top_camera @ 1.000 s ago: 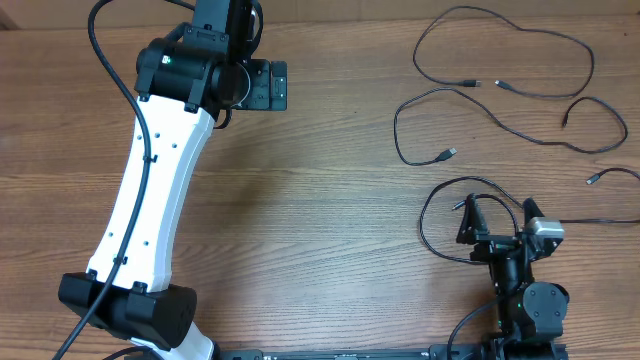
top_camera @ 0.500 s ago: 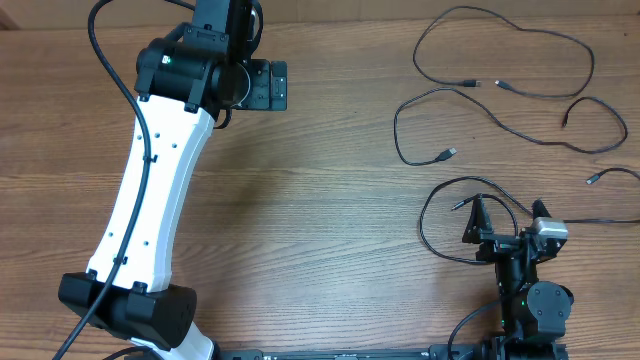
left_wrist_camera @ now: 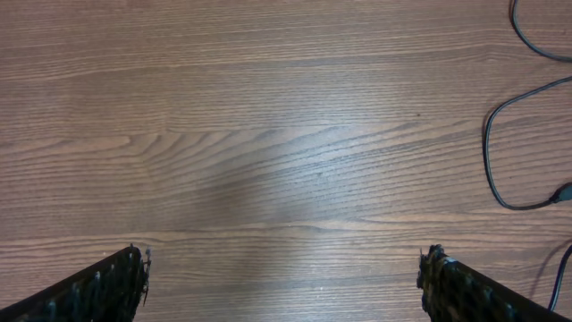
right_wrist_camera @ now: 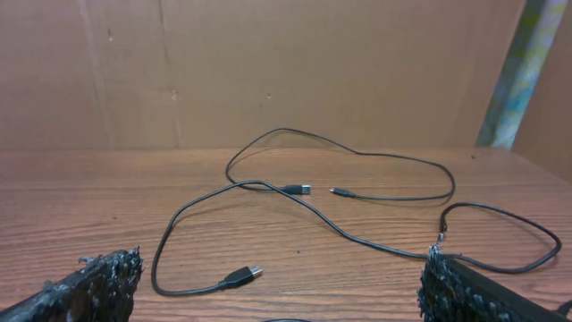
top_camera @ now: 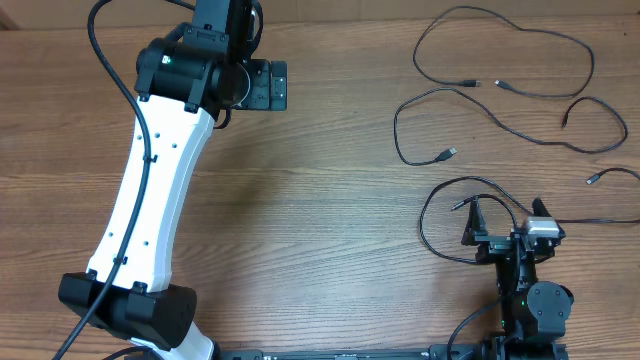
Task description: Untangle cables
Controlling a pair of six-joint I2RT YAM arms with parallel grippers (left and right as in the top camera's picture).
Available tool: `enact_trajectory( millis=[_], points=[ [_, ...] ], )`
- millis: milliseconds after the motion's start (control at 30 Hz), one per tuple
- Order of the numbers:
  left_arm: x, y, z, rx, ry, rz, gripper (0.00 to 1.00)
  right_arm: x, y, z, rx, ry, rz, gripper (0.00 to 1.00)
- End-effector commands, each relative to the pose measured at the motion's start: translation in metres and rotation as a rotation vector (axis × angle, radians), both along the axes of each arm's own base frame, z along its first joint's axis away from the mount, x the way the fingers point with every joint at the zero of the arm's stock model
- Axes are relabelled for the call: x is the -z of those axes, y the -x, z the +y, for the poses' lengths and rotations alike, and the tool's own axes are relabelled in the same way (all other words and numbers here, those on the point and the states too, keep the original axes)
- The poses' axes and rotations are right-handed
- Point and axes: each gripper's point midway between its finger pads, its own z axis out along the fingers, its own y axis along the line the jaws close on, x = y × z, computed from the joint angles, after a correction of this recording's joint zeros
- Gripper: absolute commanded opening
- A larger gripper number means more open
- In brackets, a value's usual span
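Note:
Three thin black cables lie apart on the right of the wooden table. One (top_camera: 520, 30) loops at the far right. A second (top_camera: 398, 125) ends in a plug (top_camera: 450, 152). A third (top_camera: 425, 225) curls beside my right gripper (top_camera: 508, 210), which is open and empty just right of that loop. The right wrist view shows the open jaws (right_wrist_camera: 281, 286) and, beyond them, a plug (right_wrist_camera: 246, 273) and the far loop (right_wrist_camera: 357, 154). My left gripper (top_camera: 268, 85) is open and empty at the far left. Its jaws (left_wrist_camera: 284, 286) hang over bare wood, with a cable (left_wrist_camera: 490, 148) at the right edge.
The white left arm (top_camera: 150, 190) reaches from the front left to the back of the table. A brown cardboard wall (right_wrist_camera: 268, 63) stands behind the table's far edge in the right wrist view.
My right gripper has turned slightly beside the near cable loop. The left arm and the cables have not moved.

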Motion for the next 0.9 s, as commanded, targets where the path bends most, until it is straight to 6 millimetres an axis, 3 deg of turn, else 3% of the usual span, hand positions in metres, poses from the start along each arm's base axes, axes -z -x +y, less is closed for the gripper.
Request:
enact_trajectory(
  millis=[0, 867],
  points=[
    [-0.0011, -0.004, 0.0019, 0.001, -0.01, -0.01, 0.99, 0.0019, 0.0, 0.0002, -0.002, 0.017, -0.003, 1.0],
    [-0.0011, -0.004, 0.0019, 0.001, -0.011, -0.009, 1.0, 0.0019, -0.0002, 0.0052, -0.022, 0.009, -0.003, 1.0]
  ],
)
